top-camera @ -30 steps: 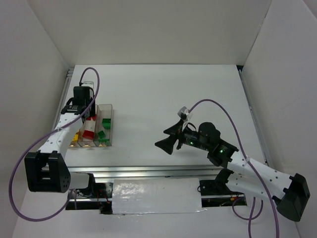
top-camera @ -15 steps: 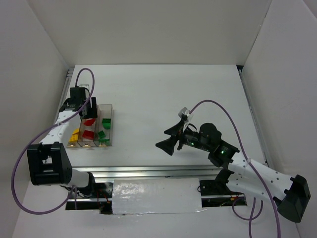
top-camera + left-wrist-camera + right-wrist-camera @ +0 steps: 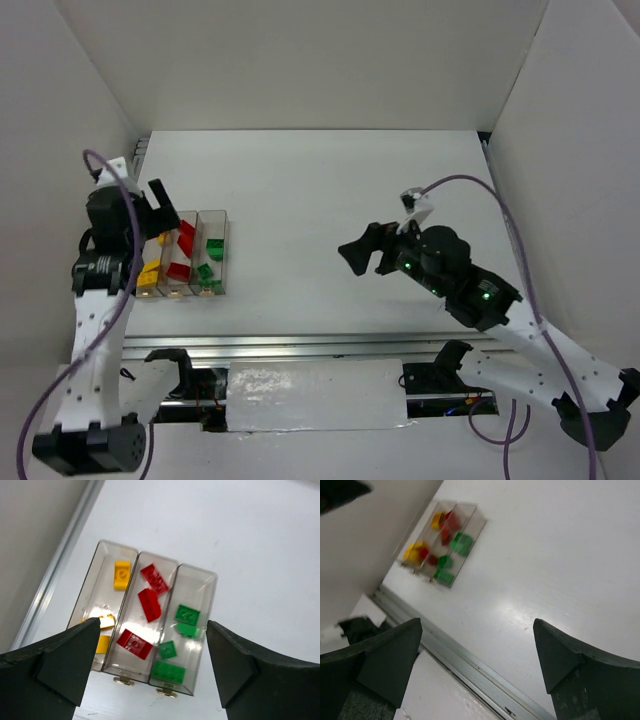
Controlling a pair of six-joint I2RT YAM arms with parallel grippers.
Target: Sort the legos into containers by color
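A: Where legos point(image 3: 150, 605)?
B: In 3 clear bins point(image 3: 199, 587), left side of table point(image 3: 320, 190): yellow pcs point(image 3: 121, 574) in left bin, red pcs point(image 3: 134, 643) in mid, green pcs point(image 3: 187, 614) in right.
A: Grippers?
B: L gripper point(image 3: 152, 630) above bins, fingers wide apart. R gripper point(image 3: 477, 625) well away, over table, also spread wide.

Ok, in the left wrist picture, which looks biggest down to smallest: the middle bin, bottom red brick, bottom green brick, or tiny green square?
1. Middle bin
2. Bottom red brick and bottom green brick: about alike, can't rank them
3. Tiny green square
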